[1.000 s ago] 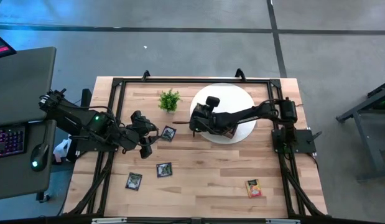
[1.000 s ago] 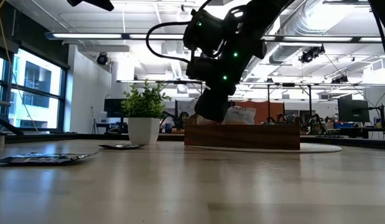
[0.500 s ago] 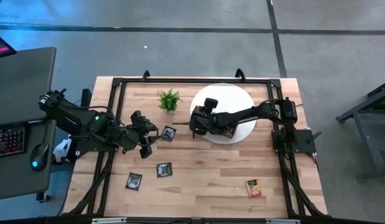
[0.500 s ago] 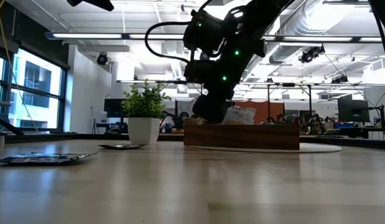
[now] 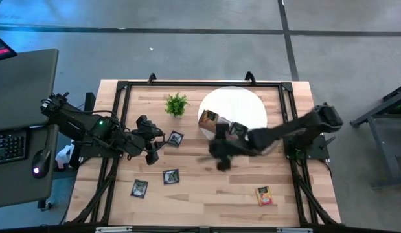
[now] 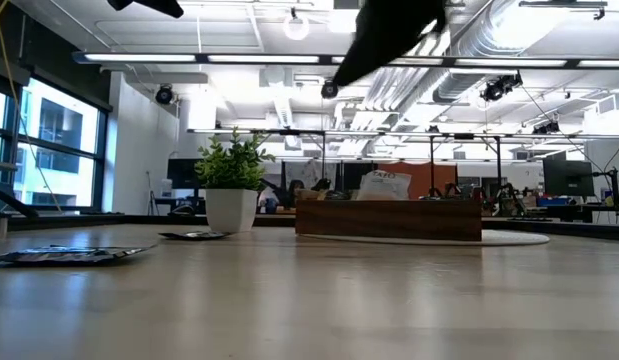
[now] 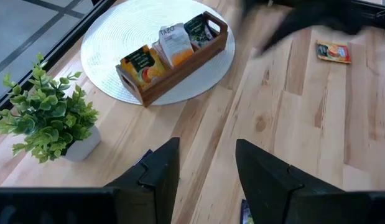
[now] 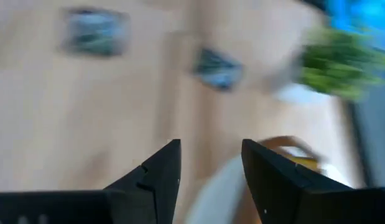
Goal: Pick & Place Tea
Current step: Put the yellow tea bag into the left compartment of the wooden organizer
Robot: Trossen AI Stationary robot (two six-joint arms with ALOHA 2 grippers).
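Observation:
The wooden tray (image 5: pixel 223 127) stands on a round white mat (image 5: pixel 242 103) and holds upright tea sachets: a yellow-orange one (image 7: pixel 141 62), a white one (image 7: pixel 174 42) and a dark one (image 7: pixel 196 30). Flat on the table lie black sachets (image 5: pixel 175 138), (image 5: pixel 171 176), (image 5: pixel 140 188) and an orange one (image 5: pixel 264 195). My right gripper (image 8: pixel 211 180) is open with nothing between its fingers, blurred in the air just near of the tray (image 5: pixel 220 157). My left gripper (image 7: pixel 208 180) stands open beside the black sachet at the table's left, touching nothing.
A small potted plant (image 5: pixel 176 104) stands left of the mat, toward the far edge. A black metal frame (image 5: pixel 187 83) runs around the table. Bare wood lies between the tray and the near edge.
My right gripper has risen out of the tray's left end and swung toward the table's near edge, fast enough to blur. The low view now shows only the arm at its top. A yellow-orange sachet now shows where it was.

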